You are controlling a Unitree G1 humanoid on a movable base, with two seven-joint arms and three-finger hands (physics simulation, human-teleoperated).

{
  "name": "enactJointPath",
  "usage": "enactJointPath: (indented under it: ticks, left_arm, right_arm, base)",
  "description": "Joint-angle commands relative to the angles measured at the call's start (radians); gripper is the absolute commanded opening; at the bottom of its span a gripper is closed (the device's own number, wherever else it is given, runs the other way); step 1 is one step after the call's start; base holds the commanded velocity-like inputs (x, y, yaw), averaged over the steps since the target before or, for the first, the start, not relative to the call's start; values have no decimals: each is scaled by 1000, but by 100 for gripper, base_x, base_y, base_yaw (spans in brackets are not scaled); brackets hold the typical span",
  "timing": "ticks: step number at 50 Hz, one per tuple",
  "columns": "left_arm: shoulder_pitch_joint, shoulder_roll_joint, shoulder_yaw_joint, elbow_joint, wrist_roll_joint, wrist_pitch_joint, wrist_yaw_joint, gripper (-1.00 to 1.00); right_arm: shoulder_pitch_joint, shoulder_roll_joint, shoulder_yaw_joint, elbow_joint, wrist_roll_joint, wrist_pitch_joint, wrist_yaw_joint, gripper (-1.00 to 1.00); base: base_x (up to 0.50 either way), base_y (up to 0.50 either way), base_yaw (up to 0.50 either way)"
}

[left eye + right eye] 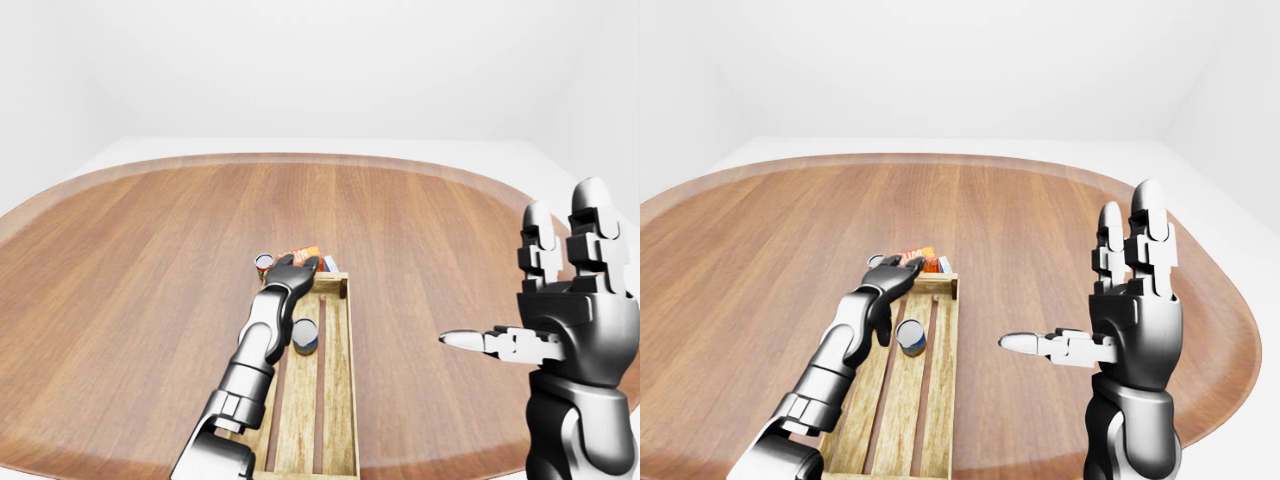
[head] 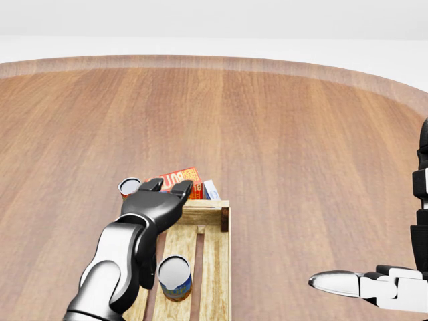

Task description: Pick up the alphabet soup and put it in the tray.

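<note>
Alphabet soup (image 2: 174, 277) stands inside tray (image 2: 215, 267), unheld.

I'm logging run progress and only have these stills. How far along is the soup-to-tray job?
Essentially done, it appears. The alphabet soup stands upright inside the tray, with no fingers on it. In hand: nothing; the left hand is open above the tray's top end, near the butter box and red can. The right hand is open, off to the right. Left: only pulling the arm clear.
</note>
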Motion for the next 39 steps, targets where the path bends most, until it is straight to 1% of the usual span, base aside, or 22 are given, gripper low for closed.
enactJointPath:
  ticks: [1,2,5,8,10,15,21,24,25,27,28,29,31,33,35,39]
  left_arm:
    - [4,24,36,-192,-61,0,-143,100]
    - [12,31,42,-234,-71,0,-179,100]
    - [33,52,55,-311,-81,0,-180,100]
    - [41,84,83,-404,-79,0,-180,100]
    - [36,112,118,-482,-90,0,-180,100]
    - [18,150,163,-559,-120,0,-180,100]
    - [30,193,217,-696,-182,0,-180,100]
    - [38,207,246,-768,-239,0,-180,100]
    - [43,219,252,-788,-249,0,-180,100]
    - [48,225,263,-829,-280,0,-180,100]
    - [67,237,279,-883,-295,0,-180,100]
    - [75,244,286,-900,-304,0,-180,100]
    - [91,254,295,-911,-319,0,-180,100]
    - [119,265,320,-920,-351,0,-180,100]
    - [136,273,330,-922,-372,0,-180,100]
    - [203,292,374,-933,-434,0,-180,100]
  right_arm:
    - [1,1,-3,0,1,0,0,100]
    - [2,1,-4,0,2,0,1,100]
    - [3,2,-6,-4,3,0,0,100]
    - [4,2,-10,-7,5,0,1,100]
    - [3,3,-11,-8,6,0,1,100]
    - [3,4,-3,-9,2,0,-1,100]
    - [3,3,-2,-12,2,0,-1,100]
    - [3,3,0,-12,2,0,-1,100]
    - [4,3,0,-12,3,0,-1,100]
    - [4,3,1,-12,1,0,-2,100]
    - [3,4,5,-10,-1,0,-3,100]
    - [3,3,7,-9,-2,0,-3,100]
    - [3,3,11,-7,-4,0,-5,100]
    - [4,2,13,-7,-4,0,-5,100]
    - [5,2,12,-8,-4,0,-5,100]
    - [4,2,13,-9,-3,0,-5,100]
  base:
    - [0,0,0]
    - [0,0,0]
    - [0,0,0]
    - [0,0,0]
    - [0,0,0]
    - [0,0,0]
    - [0,0,0]
    - [0,0,0]
    - [0,0,0]
    - [0,0,0]
    - [0,0,0]
    - [0,0,0]
    - [0,0,0]
    - [0,0,0]
    - [0,0,0]
    - [0,0,0]
